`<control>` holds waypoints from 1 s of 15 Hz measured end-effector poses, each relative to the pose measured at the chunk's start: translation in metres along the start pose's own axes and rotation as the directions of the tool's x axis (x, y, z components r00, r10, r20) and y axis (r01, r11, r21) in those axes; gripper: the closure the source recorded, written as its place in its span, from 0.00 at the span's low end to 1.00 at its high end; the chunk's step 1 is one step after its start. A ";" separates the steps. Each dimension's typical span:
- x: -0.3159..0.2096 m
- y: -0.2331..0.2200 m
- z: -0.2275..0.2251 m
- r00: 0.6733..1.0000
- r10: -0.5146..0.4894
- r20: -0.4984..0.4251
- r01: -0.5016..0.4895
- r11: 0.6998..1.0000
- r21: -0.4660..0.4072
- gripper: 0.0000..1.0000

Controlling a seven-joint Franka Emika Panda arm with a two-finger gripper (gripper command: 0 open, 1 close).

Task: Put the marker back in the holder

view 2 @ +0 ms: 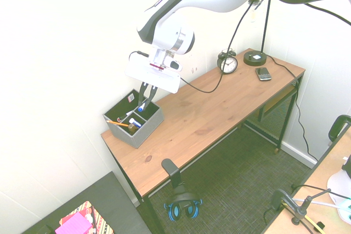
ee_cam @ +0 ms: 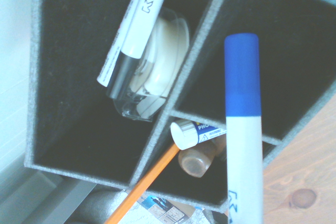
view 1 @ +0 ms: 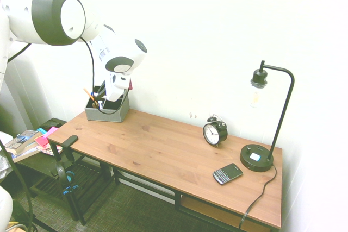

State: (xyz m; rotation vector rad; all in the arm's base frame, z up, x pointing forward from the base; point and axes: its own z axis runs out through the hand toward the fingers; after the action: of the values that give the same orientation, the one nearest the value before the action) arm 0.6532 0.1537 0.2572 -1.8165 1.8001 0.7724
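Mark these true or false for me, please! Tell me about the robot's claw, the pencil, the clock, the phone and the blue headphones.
1. The claw is holding the marker with the blue cap. True.
2. The orange pencil is lying on the floor. False: it sticks up out of the grey holder.
3. The phone lies on the wooden table near the lamp. True.
4. The alarm clock is inside the holder. False: it stands on the table.
5. The blue headphones hang below the tabletop. True.
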 end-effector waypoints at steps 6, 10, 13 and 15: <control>0.016 0.001 0.020 0.999 -0.019 0.047 0.021 0.999 -0.031 0.00; 0.023 0.001 0.021 0.999 -0.011 0.040 0.013 0.999 -0.033 0.00; 0.026 0.001 0.022 0.999 -0.009 0.038 0.010 0.999 -0.034 0.00; 0.020 0.000 0.018 0.998 -0.056 0.024 0.057 0.998 -0.033 0.00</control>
State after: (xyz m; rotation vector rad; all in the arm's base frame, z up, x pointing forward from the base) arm 0.6514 0.1508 0.2308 -1.8640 1.7238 0.8027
